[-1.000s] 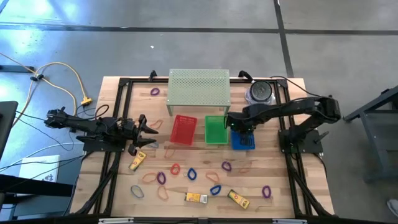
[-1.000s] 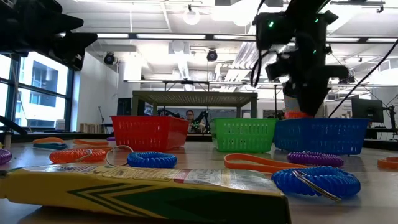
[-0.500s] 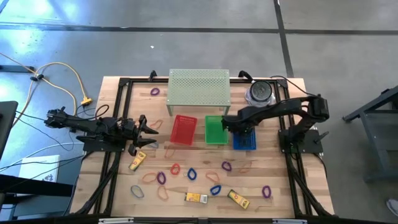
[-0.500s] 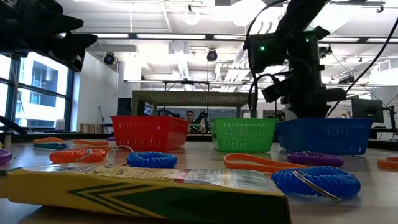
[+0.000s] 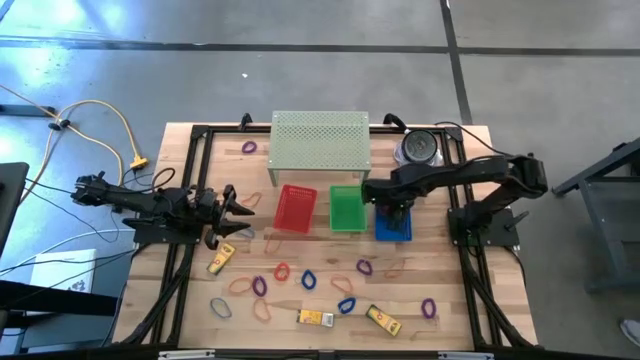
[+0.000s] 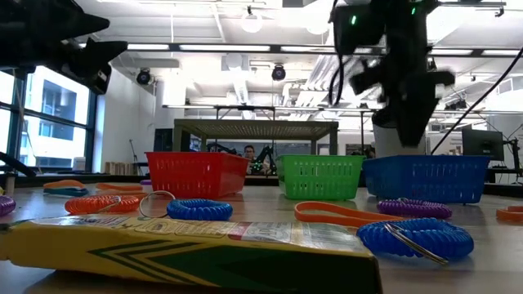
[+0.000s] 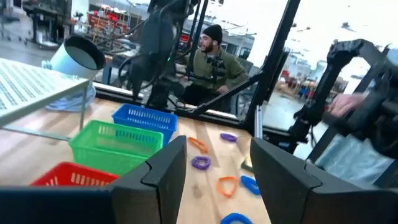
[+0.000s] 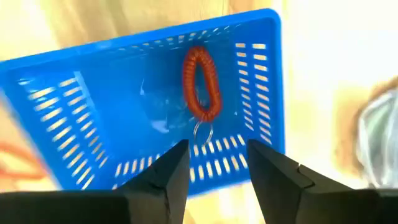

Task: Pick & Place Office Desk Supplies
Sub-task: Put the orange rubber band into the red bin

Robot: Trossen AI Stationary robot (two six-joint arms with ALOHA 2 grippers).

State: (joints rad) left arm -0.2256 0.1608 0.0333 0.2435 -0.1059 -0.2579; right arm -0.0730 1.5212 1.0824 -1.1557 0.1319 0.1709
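Note:
My right gripper [image 8: 214, 146] hangs open above the blue basket [image 5: 392, 226], fingers pointing down with nothing between them. An orange coiled loop [image 8: 201, 84] with a small key ring lies flat on the blue basket's floor [image 8: 112, 124]. Several more loops, such as a red one [image 5: 283, 271] and a purple one [image 5: 364, 267], lie on the wooden table with three yellow boxes [image 5: 221, 261] [image 5: 315, 318] [image 5: 382, 320]. My left gripper [image 5: 243, 212] waits open near the table's left side, pointing level toward the baskets, empty in its wrist view [image 7: 217, 155].
A red basket [image 5: 295, 208] and a green basket [image 5: 347, 208] stand left of the blue one. Behind them is a perforated metal shelf [image 5: 320, 143], with a grey cylinder [image 5: 418, 150] at the far right. A person [image 7: 214, 59] sits beyond the table.
An orange loop showed at my right gripper's fingertips just above the blue basket's rim a second ago; it now lies in the basket. The right gripper dipped toward the basket, then rose clear above it.

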